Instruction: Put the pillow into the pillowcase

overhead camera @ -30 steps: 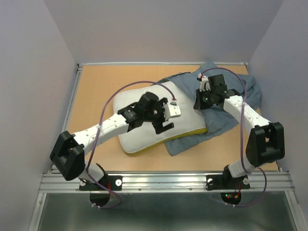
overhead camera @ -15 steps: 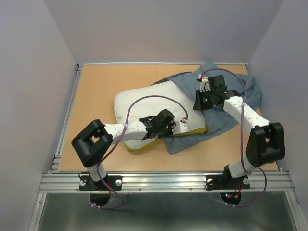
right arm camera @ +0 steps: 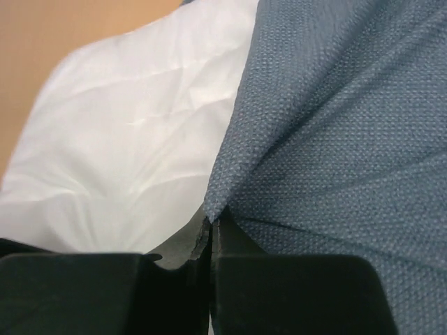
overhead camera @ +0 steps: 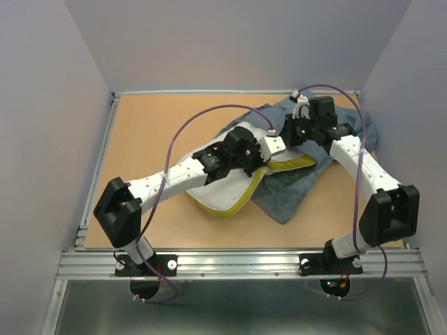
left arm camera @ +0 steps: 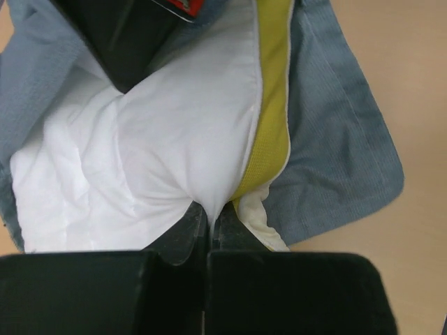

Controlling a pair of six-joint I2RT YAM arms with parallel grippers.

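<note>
The pillow (overhead camera: 222,197) is white with a yellow underside (overhead camera: 292,164) and lies bunched at mid-table, its right end lifted. My left gripper (overhead camera: 274,148) is shut on a pinch of its white cloth (left arm camera: 209,209). The blue-grey pillowcase (overhead camera: 297,190) lies under and to the right of the pillow. In the left wrist view the pillowcase (left arm camera: 339,139) spreads beside the yellow edge (left arm camera: 272,105). My right gripper (overhead camera: 294,133) sits close against the left one, shut on the pillowcase's edge (right arm camera: 213,206). In the right wrist view the pillow (right arm camera: 126,139) lies just left of that held cloth (right arm camera: 335,139).
The wooden table (overhead camera: 147,132) is walled by grey panels on three sides. A metal rail (overhead camera: 237,264) runs along the near edge. Purple cables (overhead camera: 183,132) loop above both arms. The two wrists are nearly touching just right of mid-table.
My left gripper shut on the pillow's near edge, then carried it up and to the right toward the pillowcase, folding the pillow over. The right gripper shifted slightly with the pillowcase.
</note>
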